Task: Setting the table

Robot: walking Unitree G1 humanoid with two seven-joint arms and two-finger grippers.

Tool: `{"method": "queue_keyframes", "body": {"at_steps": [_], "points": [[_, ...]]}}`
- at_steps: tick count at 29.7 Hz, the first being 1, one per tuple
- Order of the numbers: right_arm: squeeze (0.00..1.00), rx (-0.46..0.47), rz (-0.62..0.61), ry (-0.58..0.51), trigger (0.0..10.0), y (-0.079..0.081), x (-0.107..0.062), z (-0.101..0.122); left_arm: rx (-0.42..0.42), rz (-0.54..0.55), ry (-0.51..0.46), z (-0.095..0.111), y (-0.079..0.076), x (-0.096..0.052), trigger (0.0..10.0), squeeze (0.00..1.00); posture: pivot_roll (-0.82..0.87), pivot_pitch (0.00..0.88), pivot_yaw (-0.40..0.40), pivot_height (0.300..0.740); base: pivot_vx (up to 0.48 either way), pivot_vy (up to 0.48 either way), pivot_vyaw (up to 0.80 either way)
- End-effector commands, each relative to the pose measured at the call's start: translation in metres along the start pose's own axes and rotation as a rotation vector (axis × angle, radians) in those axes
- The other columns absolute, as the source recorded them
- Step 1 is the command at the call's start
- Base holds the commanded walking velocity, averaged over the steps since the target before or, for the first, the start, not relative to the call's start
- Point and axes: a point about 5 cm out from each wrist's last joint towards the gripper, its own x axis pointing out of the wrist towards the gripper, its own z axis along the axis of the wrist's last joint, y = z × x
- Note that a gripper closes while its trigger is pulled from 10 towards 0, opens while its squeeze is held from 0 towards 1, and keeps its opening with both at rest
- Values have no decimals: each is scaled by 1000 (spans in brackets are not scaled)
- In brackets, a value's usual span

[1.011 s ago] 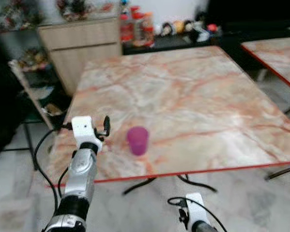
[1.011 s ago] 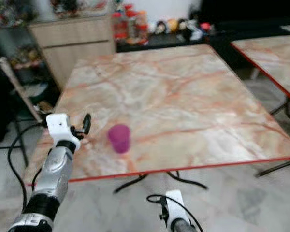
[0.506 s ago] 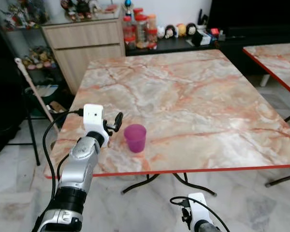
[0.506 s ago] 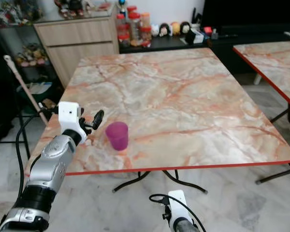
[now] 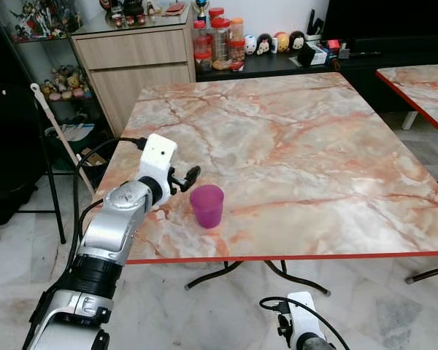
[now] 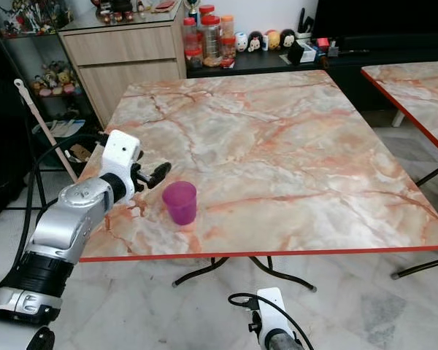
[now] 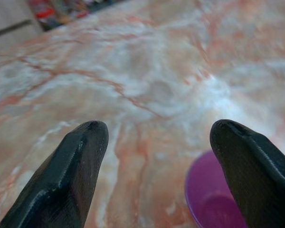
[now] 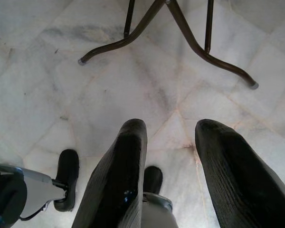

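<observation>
A purple plastic cup (image 5: 206, 205) stands upright on the marble table (image 5: 292, 146), near its front left edge. My left gripper (image 5: 187, 175) hovers open just left of the cup, a little above the tabletop, holding nothing. The left wrist view has the cup's rim (image 7: 206, 199) low between the two black fingers (image 7: 71, 166), closer to one of them. My right arm hangs idle below the table, its gripper (image 8: 168, 156) open over the floor.
A wooden cabinet (image 5: 135, 62) and a low shelf with jars (image 5: 220, 36) and small figures stand behind the table. A second marble table (image 5: 423, 84) is at the right. A broom handle (image 5: 58, 131) leans at the left. Table legs (image 8: 180, 28) cross the marble floor.
The camera has steadied and shifted. My left gripper has moved forward and right, closer to the purple cup. The cup has stayed in place.
</observation>
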Motion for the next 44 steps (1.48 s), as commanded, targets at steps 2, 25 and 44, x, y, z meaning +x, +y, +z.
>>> {"method": "queue_keyframes", "body": {"at_steps": [2, 25, 44], "points": [[0, 5, 2, 5, 10000, 3, 1, 1, 74, -39, 19, 8, -1, 3, 10000, 0, 56, 0, 65, 740, 0, 0, 0], [0, 7, 9, 13, 10000, 4, 1, 0, 166, -104, 182, -5, 2, 5, 10000, 0, 54, 0, 70, 740, 0, 0, 0], [0, 5, 8, 16, 10000, 4, 0, -1, 142, -205, 184, -3, -20, 8, 10000, 0, 53, 0, 71, 740, 0, 0, 0]]}}
